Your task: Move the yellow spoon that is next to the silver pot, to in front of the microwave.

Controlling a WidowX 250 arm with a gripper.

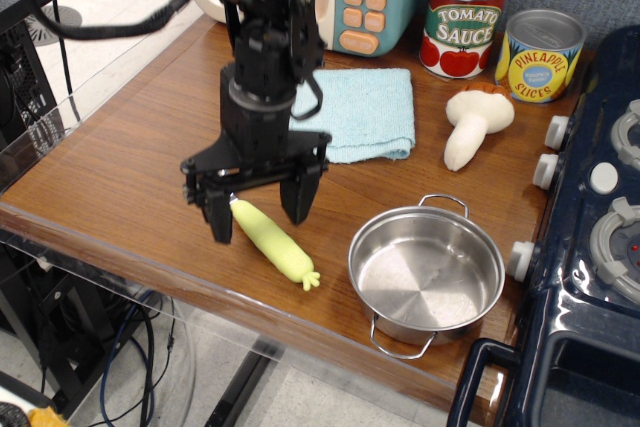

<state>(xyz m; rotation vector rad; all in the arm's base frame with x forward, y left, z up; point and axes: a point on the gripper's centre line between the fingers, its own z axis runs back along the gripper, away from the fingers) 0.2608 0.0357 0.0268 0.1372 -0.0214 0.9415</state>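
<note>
Yellow spoon (274,241), one pot (427,277), two cans (464,20)

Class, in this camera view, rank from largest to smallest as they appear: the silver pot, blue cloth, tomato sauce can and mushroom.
1. silver pot, though it sits nearest the camera.
2. blue cloth.
3. tomato sauce can.
4. mushroom.
</note>
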